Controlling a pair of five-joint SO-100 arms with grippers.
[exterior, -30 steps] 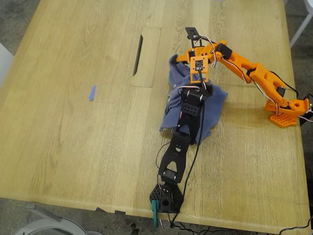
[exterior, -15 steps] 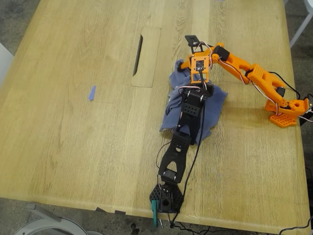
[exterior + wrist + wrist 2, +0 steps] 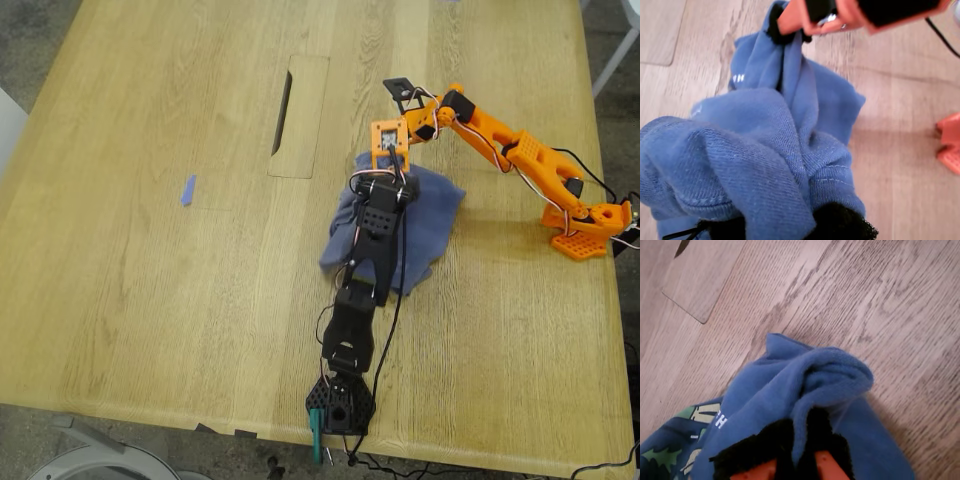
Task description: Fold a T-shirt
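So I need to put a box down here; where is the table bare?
Bare wood lies between the blue scrap and the table edge, and beyond the slot. It is crowded where my first gripper and my second gripper clamp the T-shirt.

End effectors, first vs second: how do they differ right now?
My first end effector is on the black arm, based at the exterior view's bottom. My second end effector is on the orange arm, based at that view's right. The first grips a thick bunch of the T-shirt; the second pinches a thinner folded edge. Shared: both are shut on the T-shirt.
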